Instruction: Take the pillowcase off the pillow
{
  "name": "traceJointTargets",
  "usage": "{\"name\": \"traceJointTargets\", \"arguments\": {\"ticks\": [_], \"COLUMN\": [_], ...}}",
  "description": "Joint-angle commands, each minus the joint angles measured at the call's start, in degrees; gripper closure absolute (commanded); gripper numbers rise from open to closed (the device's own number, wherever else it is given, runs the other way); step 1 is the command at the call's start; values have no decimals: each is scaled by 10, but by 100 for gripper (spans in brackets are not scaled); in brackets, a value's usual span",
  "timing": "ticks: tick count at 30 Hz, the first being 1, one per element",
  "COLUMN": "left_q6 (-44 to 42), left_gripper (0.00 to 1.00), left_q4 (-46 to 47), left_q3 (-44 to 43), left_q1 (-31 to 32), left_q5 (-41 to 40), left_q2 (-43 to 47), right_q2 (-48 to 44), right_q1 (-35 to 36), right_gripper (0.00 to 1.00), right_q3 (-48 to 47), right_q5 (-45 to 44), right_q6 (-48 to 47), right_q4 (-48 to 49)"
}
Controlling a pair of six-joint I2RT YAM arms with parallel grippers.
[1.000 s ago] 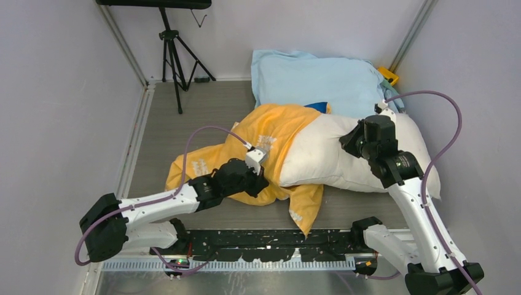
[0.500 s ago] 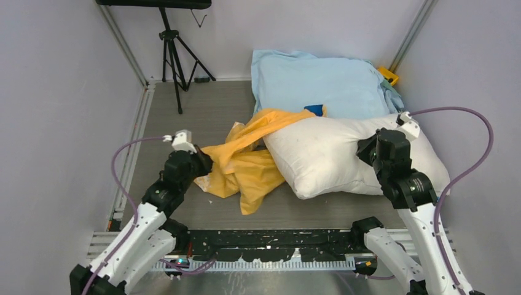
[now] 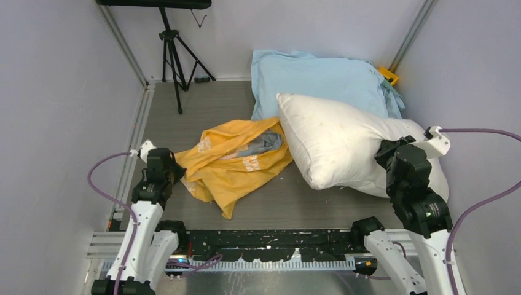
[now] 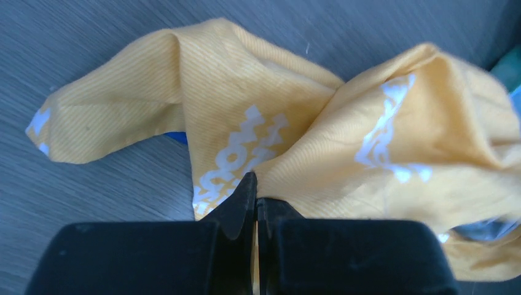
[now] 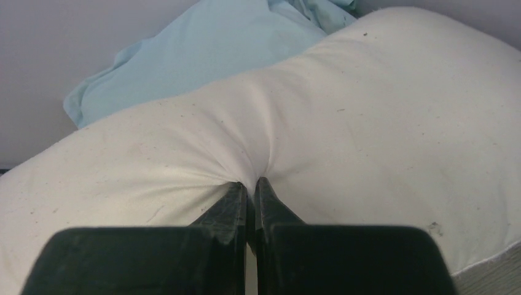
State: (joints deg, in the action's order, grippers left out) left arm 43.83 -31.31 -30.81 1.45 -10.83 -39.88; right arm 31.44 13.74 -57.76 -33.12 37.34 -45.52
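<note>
The orange-yellow pillowcase [image 3: 233, 161] lies crumpled on the grey floor, left of the pillow, with its mouth showing a grey-blue inside. My left gripper [image 3: 177, 172] holds its left edge; in the left wrist view the jaws [image 4: 257, 192] are shut on a fold of the pillowcase [image 4: 295, 135] beside white print. The plump white pillow [image 3: 344, 141] sits bare, propped up on the right. My right gripper [image 3: 387, 155] pinches its near right part; the right wrist view shows the gripper [image 5: 252, 184] shut on puckered fabric of the pillow [image 5: 368, 110].
A pale light-blue cushion [image 3: 319, 77] lies behind the pillow against the back wall and shows as the light-blue cushion [image 5: 203, 49] in the right wrist view. A black tripod [image 3: 173, 52] stands at the back left. A small yellow object [image 3: 388, 74] sits in the back right corner. Walls close both sides.
My left gripper pulled the pillowcase leftward, fully off the pillow. My right gripper drew the pillow's end to the right and upward, tipping the pillow up.
</note>
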Motion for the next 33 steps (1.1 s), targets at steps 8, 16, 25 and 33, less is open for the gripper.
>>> {"name": "traceJointTargets", "arguments": {"ticks": [8, 16, 25, 33], "left_q6": [-35, -138, -147, -184], "left_gripper": [100, 100, 100, 1], "left_q4": [2, 57, 61, 14], "left_q3": [-183, -430, -665, -593], "left_q1": [-12, -30, -30, -30], "left_q5": [-239, -199, -23, 28], "left_q2": [-8, -226, -393, -364], "right_q2": [45, 209, 390, 417], "right_q1": [-3, -3, -4, -3], "right_gripper": [100, 100, 100, 19], "right_q3": [-93, -185, -371, -298], "right_q5": [-10, 180, 456, 520], "right_q6": [-3, -4, 38, 65], "right_q4": [198, 196, 320, 287]}}
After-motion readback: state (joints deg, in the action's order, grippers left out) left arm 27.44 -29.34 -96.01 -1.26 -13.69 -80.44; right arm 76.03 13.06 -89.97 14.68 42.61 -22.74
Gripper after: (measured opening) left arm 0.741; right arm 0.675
